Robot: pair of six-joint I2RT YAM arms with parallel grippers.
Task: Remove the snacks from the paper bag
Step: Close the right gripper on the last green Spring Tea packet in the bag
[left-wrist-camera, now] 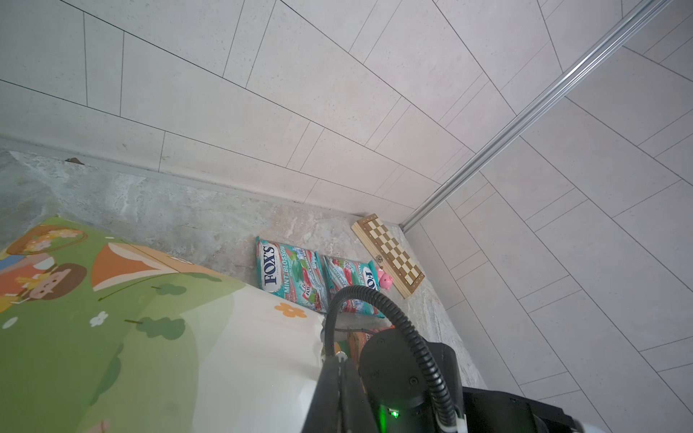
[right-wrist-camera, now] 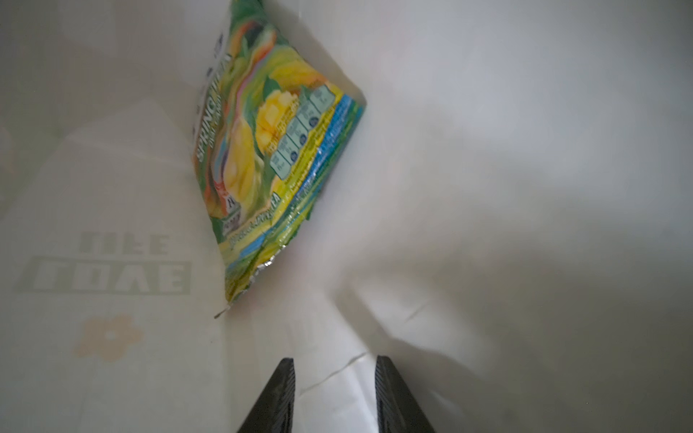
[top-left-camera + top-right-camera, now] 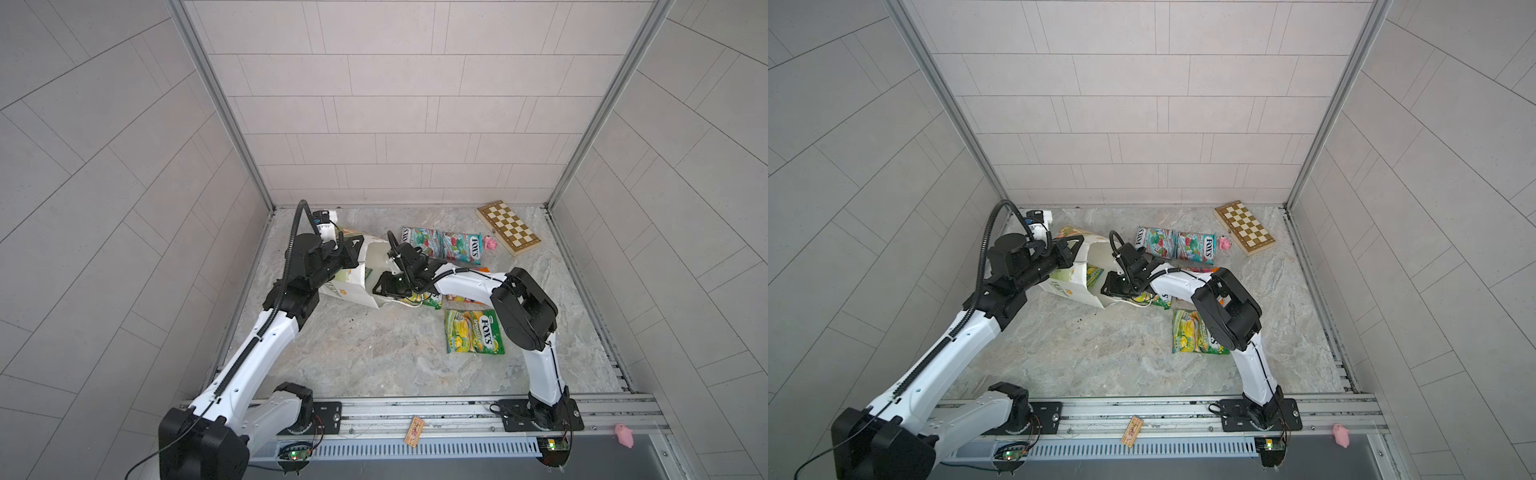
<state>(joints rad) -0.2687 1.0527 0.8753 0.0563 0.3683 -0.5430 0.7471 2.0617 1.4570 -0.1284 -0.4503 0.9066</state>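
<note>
The paper bag (image 3: 349, 291) lies on its side on the tabletop (image 3: 374, 357), with its mouth toward the right. The left claw (image 3: 351, 251) is fully closed on the upper rim of the bag and holds the mouth up. The right claw (image 2: 333, 360) is inside the bag. Its jaws stand partly apart, with nothing between them. One green-yellow packet (image 2: 262, 150) leans on the inner wall, a little ahead of the claw.

We think several things can go wrong from here. The packet is glossy and stands on its edge, so the jaws may push it deeper instead of catching it. They may also pinch only the thin seal and lose it on the way out. If the jaws close on the paper together with the packet, the pull may tear the bag or drag the rim out of the left claw. Then the mouth would fall onto the right arm (image 3: 469, 286).

We count six snacks, one inside the bag and five outside:
- two teal packets (image 3: 420, 241) side by side near the back
- one green-yellow one (image 3: 473, 332) lying free
- another (image 3: 430, 300) at the bag's mouth
- one orange-pink packet (image 3: 456, 297), mostly hidden under the right arm

There are also one chessboard (image 3: 509, 232) and two pink toy pigs, one (image 3: 490, 243) beside the chessboard and one (image 3: 624, 434) on the front rail.
</note>
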